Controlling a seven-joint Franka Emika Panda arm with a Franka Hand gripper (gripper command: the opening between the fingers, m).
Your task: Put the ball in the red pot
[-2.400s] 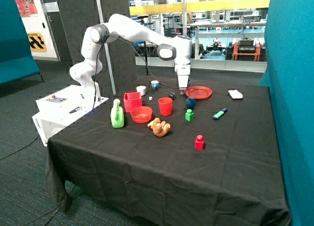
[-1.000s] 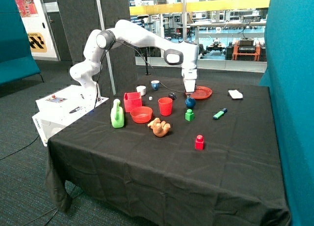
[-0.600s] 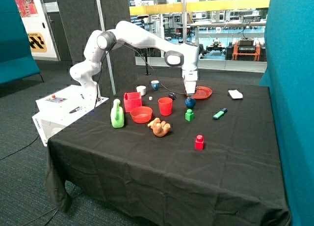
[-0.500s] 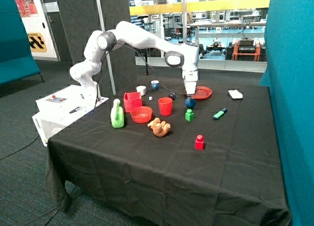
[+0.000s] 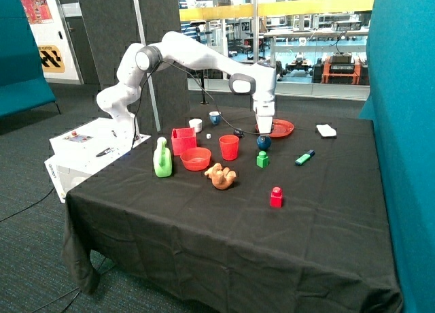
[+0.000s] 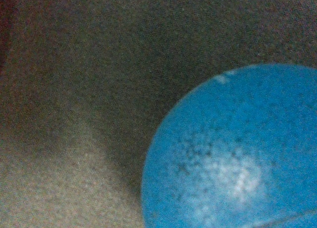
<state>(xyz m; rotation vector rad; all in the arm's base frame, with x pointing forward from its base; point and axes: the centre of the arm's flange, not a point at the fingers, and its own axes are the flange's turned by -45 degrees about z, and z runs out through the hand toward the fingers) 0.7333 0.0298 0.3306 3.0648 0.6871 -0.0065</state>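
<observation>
Leftmost, green bottle [image 5: 162,158], then the red pot [image 5: 183,141] standing upright just behind the shallow red bowl [image 5: 196,158]. Next, orange toy [image 5: 221,176] and red cup [image 5: 229,147]. Further along, the ball [image 5: 264,142] sitting on the black tablecloth [image 5: 224,231], just behind the green block [image 5: 262,159], well apart from the pot and not yet in it. Directly above the ball, the gripper [image 5: 263,129], lowered almost onto it. Fills much of the wrist view, that blue ball [image 6: 233,153]. Cannot tell how wide the gripper stands, nor whether anything is held.
</observation>
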